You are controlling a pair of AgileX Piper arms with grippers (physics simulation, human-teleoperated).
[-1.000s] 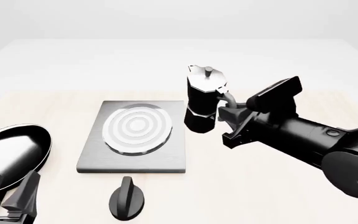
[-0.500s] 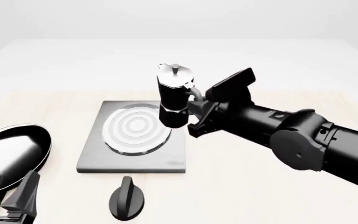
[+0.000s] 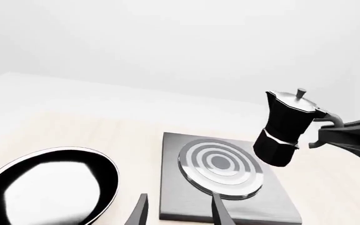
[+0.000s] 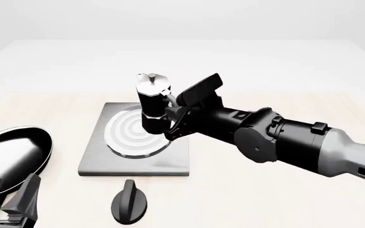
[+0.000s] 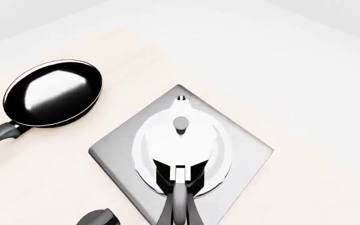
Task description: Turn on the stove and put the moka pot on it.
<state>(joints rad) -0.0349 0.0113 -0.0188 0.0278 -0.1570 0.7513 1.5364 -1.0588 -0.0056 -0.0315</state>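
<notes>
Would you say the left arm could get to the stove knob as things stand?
Probably yes: the left gripper sits open near the knob, with only bare table between them, and the right gripper holds the moka pot farther back.

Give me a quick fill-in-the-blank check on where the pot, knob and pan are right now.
1. The moka pot is held by its ____ in the right gripper.
2. The pot hangs over the stove, not yet ____ it.
3. The knob lies on the table, ____ the stove.
4. The frying pan lies on the stove's ____ side.

Missing words: handle; touching; in front of; left
</notes>
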